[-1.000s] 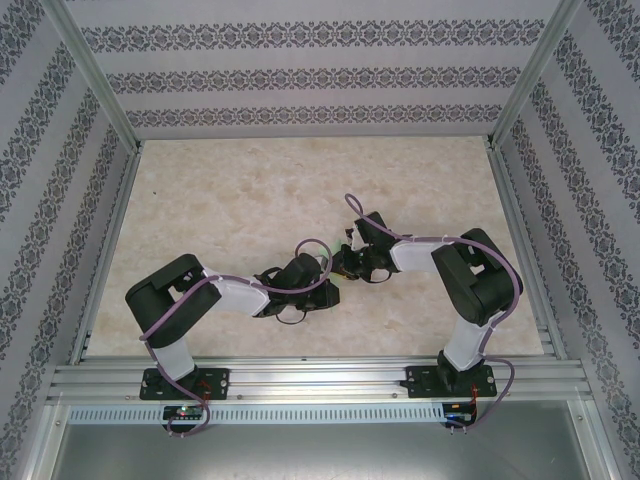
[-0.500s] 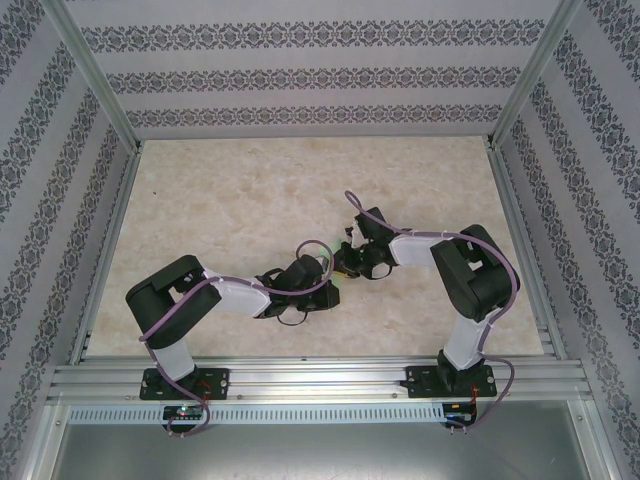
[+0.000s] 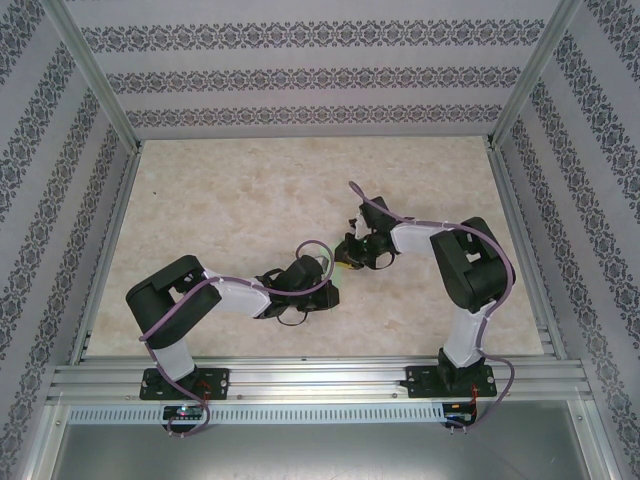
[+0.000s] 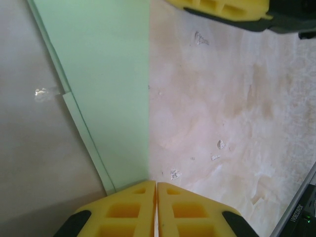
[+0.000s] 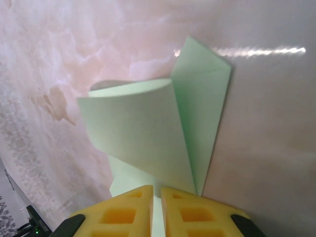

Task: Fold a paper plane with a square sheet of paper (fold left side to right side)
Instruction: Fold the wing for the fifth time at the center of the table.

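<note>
The pale mint-green sheet of paper lies partly folded on the table, with one flap lifted and curling over a flat pointed layer. My right gripper is slightly open at the flap's near edge, and paper shows in the thin gap between its yellow fingers. In the left wrist view the paper is a flat folded strip with a straight right edge. My left gripper is shut, with its tips at that edge's near end. From above, the two grippers meet mid-table over a sliver of green paper.
The marbled beige table stretches free to the back and left. Patterned walls and aluminium posts enclose it, and a rail runs along the near edge. A yellow finger of the right gripper shows at the top of the left wrist view.
My right gripper has moved away from the bases. My left gripper has closed a little and its arm has stayed put.
</note>
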Controlling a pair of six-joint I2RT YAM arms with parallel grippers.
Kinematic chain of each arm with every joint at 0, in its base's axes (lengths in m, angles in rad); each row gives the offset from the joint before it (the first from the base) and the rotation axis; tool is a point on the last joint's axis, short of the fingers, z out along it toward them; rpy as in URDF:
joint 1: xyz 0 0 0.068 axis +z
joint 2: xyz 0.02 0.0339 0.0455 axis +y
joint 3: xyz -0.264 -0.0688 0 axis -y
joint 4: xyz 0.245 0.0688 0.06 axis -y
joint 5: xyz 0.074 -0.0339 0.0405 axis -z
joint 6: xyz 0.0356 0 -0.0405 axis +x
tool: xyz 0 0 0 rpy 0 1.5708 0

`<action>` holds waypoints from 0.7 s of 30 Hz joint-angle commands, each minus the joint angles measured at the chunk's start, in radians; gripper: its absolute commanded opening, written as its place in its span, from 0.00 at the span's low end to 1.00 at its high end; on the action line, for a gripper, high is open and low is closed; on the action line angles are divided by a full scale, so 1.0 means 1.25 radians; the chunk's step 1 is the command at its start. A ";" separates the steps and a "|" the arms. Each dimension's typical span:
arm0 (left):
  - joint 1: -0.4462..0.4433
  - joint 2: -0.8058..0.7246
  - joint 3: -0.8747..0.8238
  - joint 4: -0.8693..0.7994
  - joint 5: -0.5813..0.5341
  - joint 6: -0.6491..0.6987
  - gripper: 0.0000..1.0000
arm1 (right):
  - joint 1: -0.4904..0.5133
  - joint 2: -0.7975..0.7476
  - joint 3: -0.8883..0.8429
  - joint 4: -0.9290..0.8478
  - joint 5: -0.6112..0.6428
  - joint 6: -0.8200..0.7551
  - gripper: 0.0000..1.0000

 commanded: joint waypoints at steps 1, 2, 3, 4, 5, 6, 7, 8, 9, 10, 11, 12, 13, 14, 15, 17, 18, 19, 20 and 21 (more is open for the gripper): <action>-0.050 0.045 -0.047 -0.128 0.069 -0.009 0.11 | -0.038 0.037 0.039 0.015 0.130 -0.033 0.15; -0.050 0.045 -0.048 -0.128 0.069 -0.011 0.11 | -0.042 0.045 0.050 0.008 0.131 -0.037 0.15; -0.050 0.044 -0.048 -0.128 0.069 -0.011 0.11 | -0.046 0.052 0.060 0.005 0.135 -0.040 0.15; -0.050 0.043 -0.048 -0.127 0.069 -0.011 0.11 | -0.050 0.058 0.070 0.001 0.138 -0.041 0.15; -0.050 0.042 -0.049 -0.126 0.068 -0.012 0.11 | -0.055 0.066 0.080 -0.003 0.140 -0.043 0.15; -0.050 0.040 -0.050 -0.125 0.068 -0.011 0.11 | -0.059 0.071 0.090 -0.005 0.139 -0.045 0.15; -0.050 0.039 -0.050 -0.125 0.068 -0.012 0.11 | -0.065 0.077 0.101 -0.006 0.139 -0.045 0.15; -0.050 0.038 -0.052 -0.125 0.067 -0.012 0.11 | -0.068 0.083 0.111 -0.008 0.138 -0.045 0.15; -0.050 0.037 -0.052 -0.125 0.067 -0.013 0.11 | -0.070 0.088 0.121 -0.010 0.139 -0.045 0.15; -0.050 0.036 -0.052 -0.124 0.067 -0.012 0.11 | -0.074 0.094 0.134 -0.015 0.141 -0.047 0.15; -0.051 0.034 -0.053 -0.124 0.066 -0.014 0.11 | -0.076 0.099 0.143 -0.019 0.145 -0.047 0.15; -0.050 0.033 -0.053 -0.123 0.064 -0.014 0.11 | -0.079 0.105 0.154 -0.023 0.147 -0.049 0.15; -0.050 0.031 -0.054 -0.123 0.064 -0.015 0.11 | -0.082 0.110 0.164 -0.025 0.148 -0.048 0.15; -0.051 0.030 -0.054 -0.123 0.064 -0.016 0.11 | -0.084 0.114 0.172 -0.026 0.148 -0.047 0.15; -0.050 0.028 -0.053 -0.123 0.063 -0.016 0.11 | -0.088 0.117 0.180 -0.026 0.146 -0.044 0.16; -0.050 0.028 -0.054 -0.123 0.062 -0.016 0.11 | -0.093 0.122 0.196 -0.029 0.141 -0.041 0.16; -0.051 0.028 -0.053 -0.123 0.062 -0.017 0.11 | -0.094 0.123 0.205 -0.033 0.140 -0.042 0.16; -0.051 0.028 -0.054 -0.122 0.060 -0.019 0.11 | -0.094 0.123 0.211 -0.038 0.139 -0.041 0.16; -0.051 0.027 -0.055 -0.121 0.059 -0.019 0.11 | -0.093 0.123 0.215 -0.041 0.138 -0.042 0.16; -0.051 0.024 -0.057 -0.118 0.058 -0.021 0.10 | -0.090 0.123 0.217 -0.045 0.136 -0.042 0.16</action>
